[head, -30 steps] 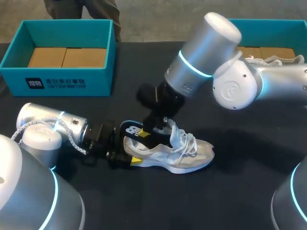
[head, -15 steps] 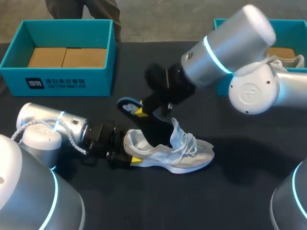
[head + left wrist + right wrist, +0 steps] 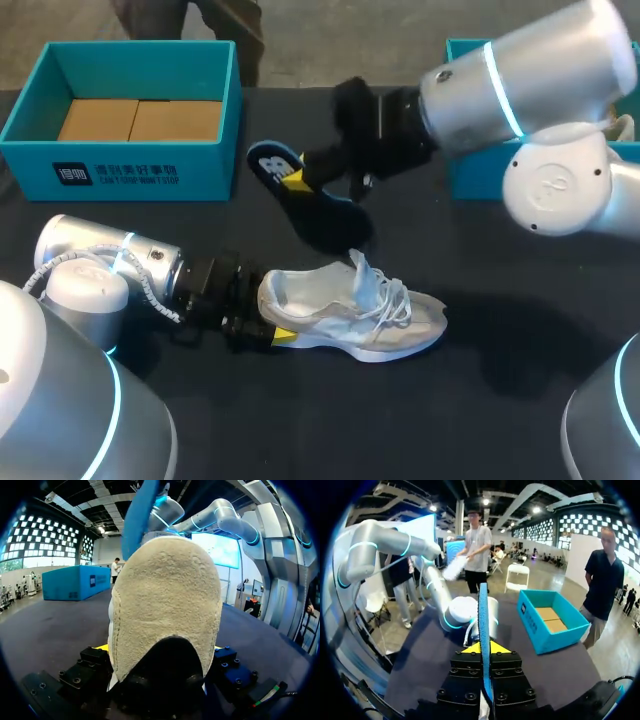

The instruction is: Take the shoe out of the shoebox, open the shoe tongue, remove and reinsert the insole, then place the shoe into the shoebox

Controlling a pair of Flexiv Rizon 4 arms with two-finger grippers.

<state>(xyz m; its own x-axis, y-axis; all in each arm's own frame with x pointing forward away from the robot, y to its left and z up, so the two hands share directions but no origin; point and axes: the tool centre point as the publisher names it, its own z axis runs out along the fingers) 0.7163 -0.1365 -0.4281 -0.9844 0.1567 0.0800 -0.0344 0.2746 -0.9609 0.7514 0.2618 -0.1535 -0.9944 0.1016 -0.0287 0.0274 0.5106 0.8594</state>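
The removal step looks done: the right gripper (image 3: pixel 300 183) has its fingers pinched on the insole (image 3: pixel 322 215), held above the shoe (image 3: pixel 350 315), which lies on the surface (image 3: pixel 500 420) with its heel clamped in the left gripper (image 3: pixel 265 335)'s fingers, so reinsertion calls for lowering the insole toe-first into the opening.

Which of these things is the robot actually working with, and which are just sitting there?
Working with: shoe, gripped at the heel by left gripper; insole, held up by right gripper.
Just sitting: teal box with cardboard inside; teal box behind the right arm. One is probably the shoebox for later.
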